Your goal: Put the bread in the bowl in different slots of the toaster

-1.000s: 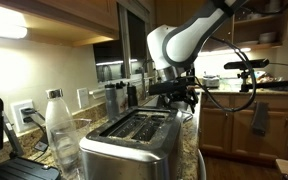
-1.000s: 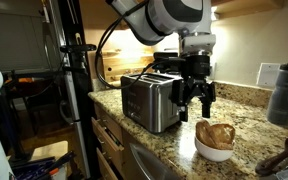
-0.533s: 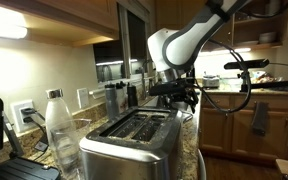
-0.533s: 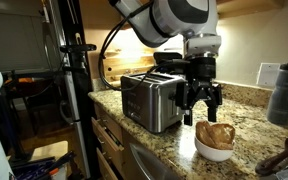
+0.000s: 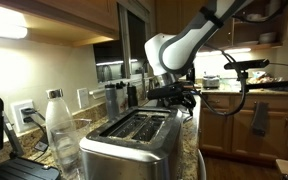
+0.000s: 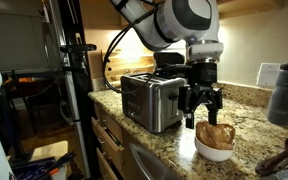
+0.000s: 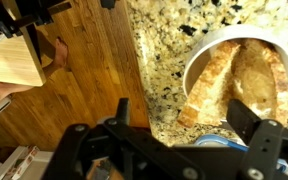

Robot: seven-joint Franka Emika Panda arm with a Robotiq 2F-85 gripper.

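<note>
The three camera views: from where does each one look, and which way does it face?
Exterior view: low and close beside the boxy brushed-steel toaster, facing over its slots; the white arm shows.
Exterior view: off the speckled granite counter's edge, facing the toaster's side; arm and open claw above the white round bowl.
Wrist view: looks down between the claw's fingers at golden-brown bread slices in the bowl.
Shared: both exterior views show toaster and arm.

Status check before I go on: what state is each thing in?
pincer: open, empty, over bowl.
bread: two slices, lying in bowl.
bowl: upright.
toaster: both slots empty.
bottle: upright, capped.
</note>
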